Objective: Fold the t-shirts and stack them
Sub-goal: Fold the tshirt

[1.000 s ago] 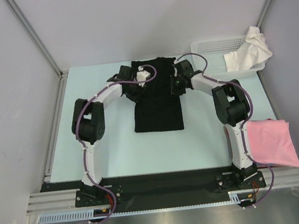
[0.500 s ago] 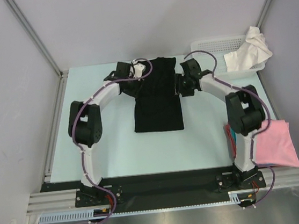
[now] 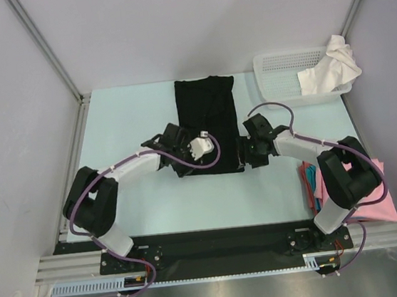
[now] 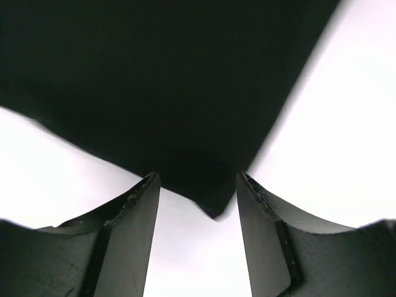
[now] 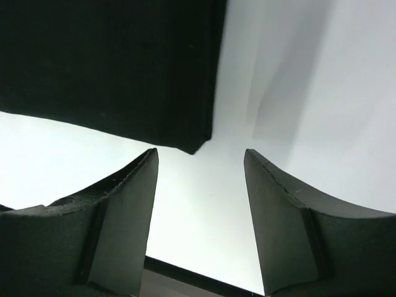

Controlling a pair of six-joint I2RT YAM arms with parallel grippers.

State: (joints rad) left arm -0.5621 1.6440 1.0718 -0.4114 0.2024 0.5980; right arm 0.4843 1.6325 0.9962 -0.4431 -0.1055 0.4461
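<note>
Both grippers stand open and hold nothing. In the left wrist view the left gripper (image 4: 197, 179) has its two dark fingers (image 4: 133, 213) well apart, and the bright table surface shows between them. One pointed corner of the black t-shirt (image 3: 207, 111) reaches into the gap between the fingertips, but neither finger presses on it. In the right wrist view the right gripper (image 5: 200, 151) is also spread wide. The other near corner of the same shirt lies between its fingertips, with bare table beside it.

From the top camera, the black t-shirt lies flat on the pale green table (image 3: 131, 120) as a long narrow rectangle, folded in from the sides. Its far edge is close to the back of the table and its near edge is about at the middle. The two arms bend inward from left and right, so the left gripper is over the near left part of the shirt and the right gripper is over its near right corner.

At the far right corner stands a white mesh basket (image 3: 282, 64). A white t-shirt (image 3: 332, 65) hangs crumpled over the right end of it. At the near right side a pink t-shirt (image 3: 374, 211) lies folded on the table, partly hidden by the right arm. A thin edge of red cloth (image 3: 306, 183) shows on the left side of it.
</note>
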